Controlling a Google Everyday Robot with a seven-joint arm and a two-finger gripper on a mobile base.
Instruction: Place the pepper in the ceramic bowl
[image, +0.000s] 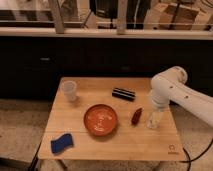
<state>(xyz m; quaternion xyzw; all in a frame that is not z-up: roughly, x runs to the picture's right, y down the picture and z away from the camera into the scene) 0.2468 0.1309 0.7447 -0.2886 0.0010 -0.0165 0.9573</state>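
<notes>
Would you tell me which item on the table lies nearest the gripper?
The small clear bottle, just under the gripper over the table's right side; the ceramic bowl, black bar, cup and sponge all lie farther away.

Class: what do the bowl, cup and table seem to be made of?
The ceramic bowl: probably glazed ceramic, shiny orange-red. The cup: perhaps plastic, pale and translucent-looking. The table: wood, light tan boards. The claw hangs beside the pepper.
</notes>
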